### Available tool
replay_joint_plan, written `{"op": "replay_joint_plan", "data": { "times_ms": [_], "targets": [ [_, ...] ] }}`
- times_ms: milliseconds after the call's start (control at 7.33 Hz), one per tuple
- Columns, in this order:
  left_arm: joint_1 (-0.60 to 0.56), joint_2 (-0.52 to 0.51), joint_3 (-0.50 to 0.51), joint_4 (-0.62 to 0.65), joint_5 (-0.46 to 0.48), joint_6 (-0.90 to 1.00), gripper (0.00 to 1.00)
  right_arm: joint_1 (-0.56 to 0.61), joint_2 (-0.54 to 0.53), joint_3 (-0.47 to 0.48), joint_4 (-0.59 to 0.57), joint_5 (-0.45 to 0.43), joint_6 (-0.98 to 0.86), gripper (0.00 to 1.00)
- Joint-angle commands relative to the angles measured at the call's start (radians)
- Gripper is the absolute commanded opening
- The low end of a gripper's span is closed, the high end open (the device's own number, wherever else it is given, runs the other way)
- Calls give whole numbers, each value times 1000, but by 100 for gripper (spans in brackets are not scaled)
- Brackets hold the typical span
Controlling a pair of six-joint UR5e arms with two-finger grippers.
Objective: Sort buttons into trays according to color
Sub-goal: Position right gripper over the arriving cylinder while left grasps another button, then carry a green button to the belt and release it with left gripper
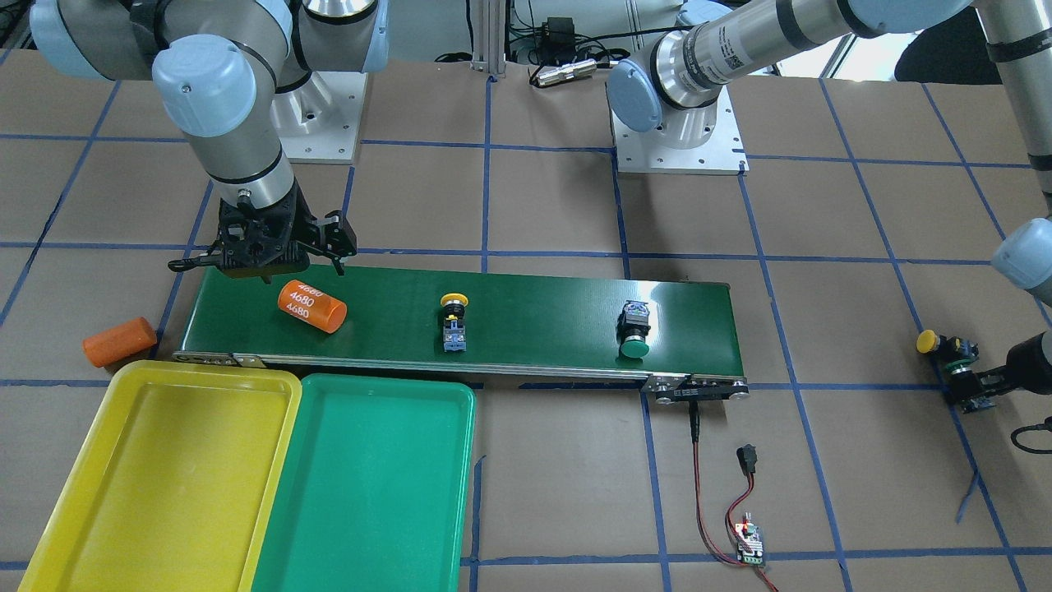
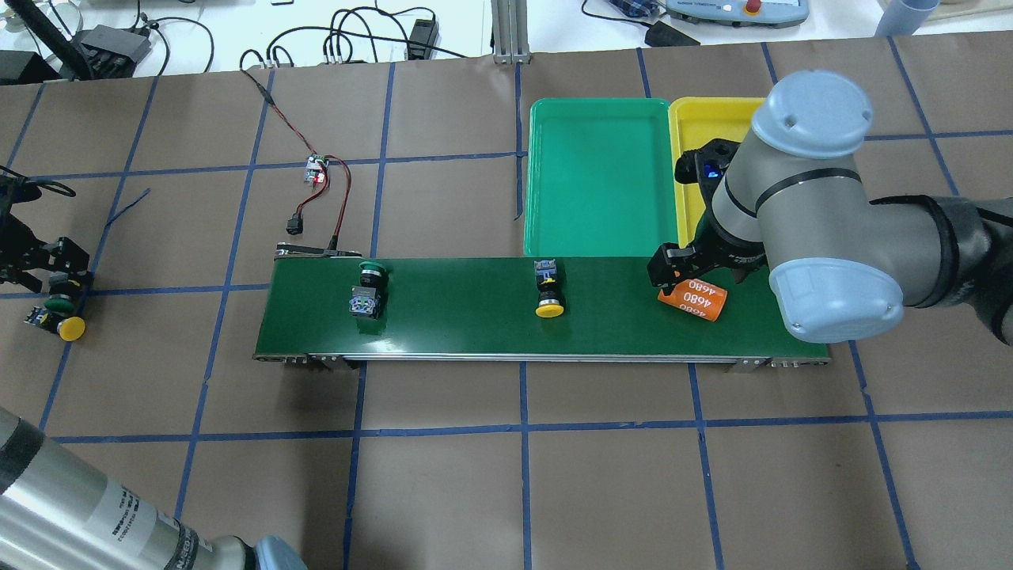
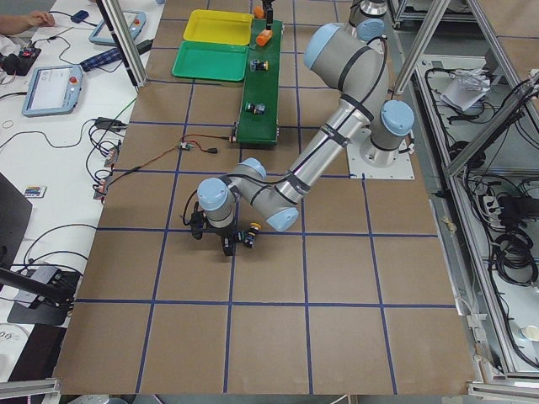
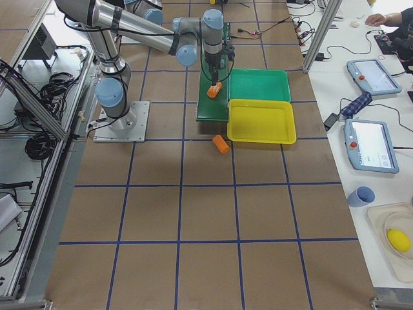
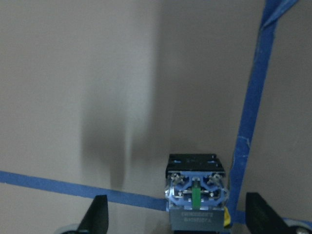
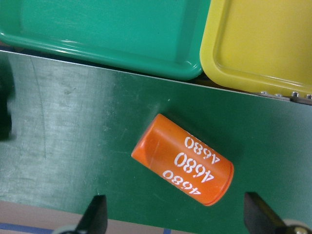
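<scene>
On the belt (image 1: 534, 288), 2 buttons lying on their sides, well apart: a yellow button (image 1: 453, 322) about midway along, cap toward the robot, and a green button (image 1: 634, 330) nearer the end on the robot's left, cap pointing away from the robot. Well past that left end, on the bare table (image 1: 534, 197), a second yellow button (image 1: 929, 341) and a second green button (image 1: 957, 355) just beside each other, right at the left gripper (image 5: 179, 217); fingers (image 5: 97, 217) spread apart either side of the grey-blue back end of 1 of them, which 1 hard to tell, not touching it, nothing clamped. Along the belt's edge away from the robot, at its right-hand end, a green tray (image 1: 370, 477) and a yellow tray (image 1: 164, 477) side by side, rims meeting, the yellow 1 outermost. Over that end of the belt, the right gripper (image 1: 259, 261), fingers wide apart, gripping nothing, just above an orange cylinder (image 1: 311, 306) marked 4680 lying on the belt. A plain orange cylinder (image 1: 119, 340) on the table just off the belt's end, near the yellow tray's corner. A small circuit board (image 1: 749, 543) with red and black wires running to the belt's other end
</scene>
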Motion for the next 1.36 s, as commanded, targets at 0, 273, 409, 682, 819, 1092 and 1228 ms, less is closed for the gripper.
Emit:
{"op": "replay_joint_plan", "data": {
  "times_ms": [0,273,409,682,819,1092,1228],
  "targets": [
    [-4,14,3,-60,4,-5,0,1,0,0,0,0,0,100],
    [-15,46,11,-91,-2,-46,0,-1,0,0,0,0,0,100],
    [-35,75,21,-132,-5,-87,0,1,0,0,0,0,0,100],
    [-180,199,17,-289,-11,-277,0,-1,0,0,0,0,0,100],
    [-246,241,-14,-301,-16,-297,0,1,0,0,0,0,0,100],
    [-349,340,-107,-323,-147,-285,0,-1,0,-2,0,-2,-8,100],
    [-404,382,-200,-314,-175,-302,0,-1,0,-2,0,-2,-10,100]
  ]
}}
